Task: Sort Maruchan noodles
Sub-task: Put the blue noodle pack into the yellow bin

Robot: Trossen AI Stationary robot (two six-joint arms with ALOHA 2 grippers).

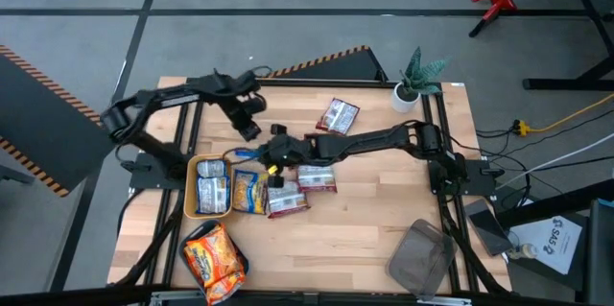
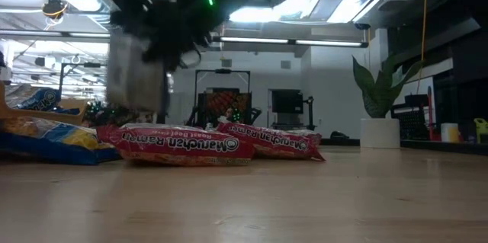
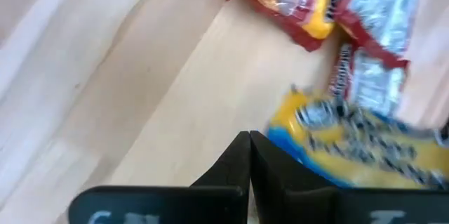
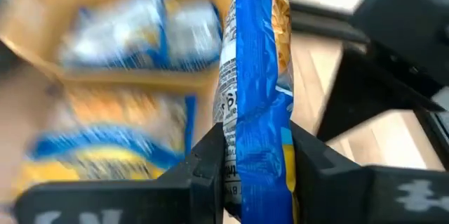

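Between the right gripper's (image 4: 256, 157) closed fingers (image 4: 203, 164), a blue noodle packet (image 4: 256, 76) hangs edge-up beside the yellow tray (image 1: 191, 189) on the desk (image 1: 384, 229). The left gripper (image 3: 250, 155), fingers shut and empty, hovers nearby. The slick packet, pinched low, could slip and land outside the tray.

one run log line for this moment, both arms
right gripper: shut on blue noodle packet, beside yellow tray | left gripper: shut, empty, over table
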